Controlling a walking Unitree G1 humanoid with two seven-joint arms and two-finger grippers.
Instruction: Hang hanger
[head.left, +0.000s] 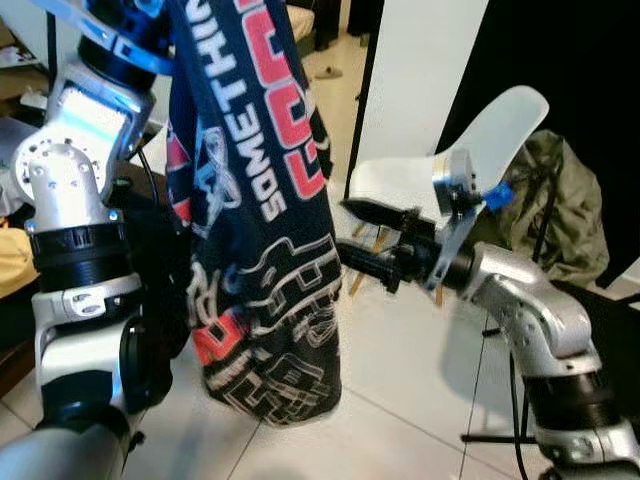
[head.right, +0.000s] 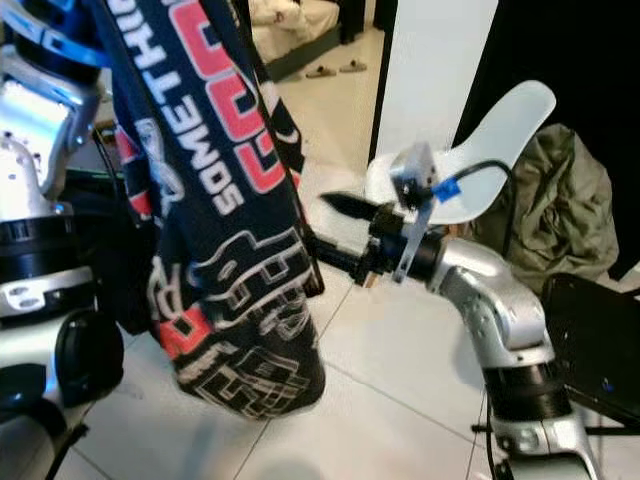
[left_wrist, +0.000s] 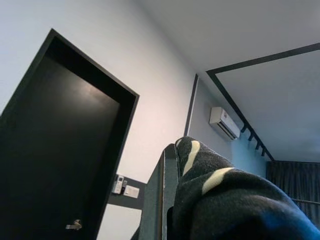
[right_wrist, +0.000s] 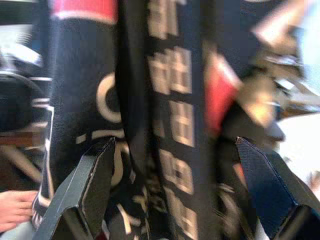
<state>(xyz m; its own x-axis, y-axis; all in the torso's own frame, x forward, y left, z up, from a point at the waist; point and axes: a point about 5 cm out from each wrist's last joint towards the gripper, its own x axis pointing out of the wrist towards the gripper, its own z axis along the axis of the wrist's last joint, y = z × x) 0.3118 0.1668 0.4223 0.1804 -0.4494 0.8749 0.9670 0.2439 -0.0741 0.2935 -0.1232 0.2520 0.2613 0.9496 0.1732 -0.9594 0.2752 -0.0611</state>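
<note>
Two arms are up in my left eye view. My left arm is raised high, and a dark shirt (head.left: 255, 210) with red and white letters hangs down from it. I think the hanger is inside the top of the shirt, but I cannot see it. My right gripper (head.left: 375, 240) points at the shirt and sits just beside it, not touching.

My right eye view shows the same shirt, with a white chair (head.right: 490, 140) behind my right arm.

My left wrist view shows dark cloth (left_wrist: 220, 200) bunched over one finger (left_wrist: 157, 200). I think my left gripper has hold of it, but I cannot tell how far shut it is.

My right wrist view shows both fingers (right_wrist: 95, 175) spread wide, holding nothing, with the shirt close in front.

To do well, I should lift slowly, keep the shirt from swinging, and find a rail first.
</note>
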